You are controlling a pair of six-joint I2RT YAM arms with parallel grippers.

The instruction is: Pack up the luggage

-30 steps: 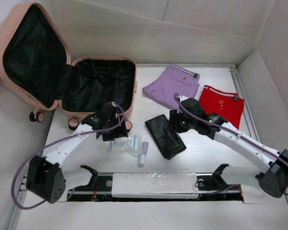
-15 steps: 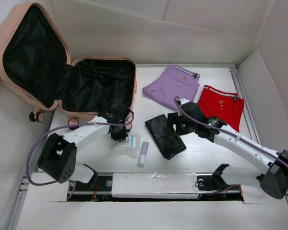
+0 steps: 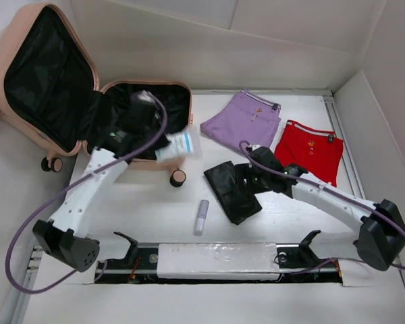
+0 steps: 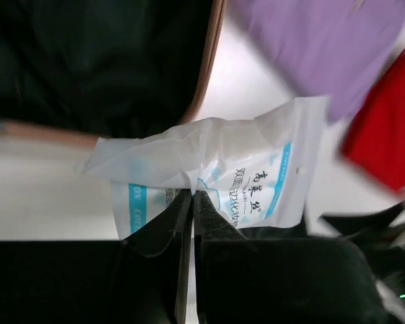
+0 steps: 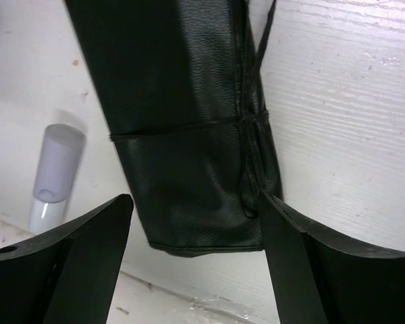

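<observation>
The luggage [image 3: 54,81] lies open at the far-left corner of the desk [image 3: 148,202], lid propped up and lined lower half flat. It is judged a rigid, smooth, fairly light shell that may roll on its wheels, best taken by the lid rim for closing. The left hand [image 4: 192,197], arm reached forward over the near-right rim, is clamped on a limp white wipes packet [image 4: 243,169]. The right hand [image 5: 196,201], angled down, has its fingers apart astride the end of a black leatherette pouch [image 5: 189,121].

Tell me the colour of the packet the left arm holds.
The packet is white with blue print; left wrist view.
</observation>
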